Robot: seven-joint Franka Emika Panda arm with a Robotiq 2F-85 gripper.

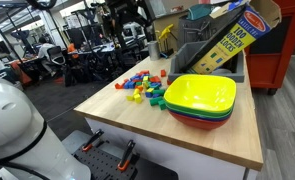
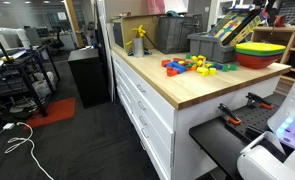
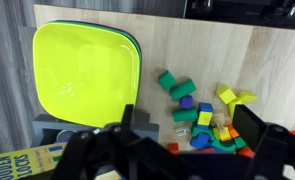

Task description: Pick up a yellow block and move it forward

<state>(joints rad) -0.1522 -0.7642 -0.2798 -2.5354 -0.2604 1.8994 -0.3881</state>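
Observation:
A pile of coloured blocks (image 1: 144, 88) lies on the wooden table (image 1: 107, 115), also seen in an exterior view (image 2: 195, 66). In the wrist view, yellow blocks lie at the pile's far edge (image 3: 227, 96) and within it (image 3: 205, 118), among green, blue, red and orange ones. My gripper (image 3: 187, 113) is open and empty, high above the pile, with its two black fingers on either side of the blocks. In an exterior view it hangs at the top, above the table's far side (image 1: 127, 20).
A stack of bowls with a yellow one on top (image 1: 202, 95) (image 2: 262, 50) (image 3: 82, 75) stands beside the blocks. Behind are a grey bin (image 1: 202, 52), a leaning wood-blocks box (image 1: 235, 35) and a yellow object (image 2: 138, 40).

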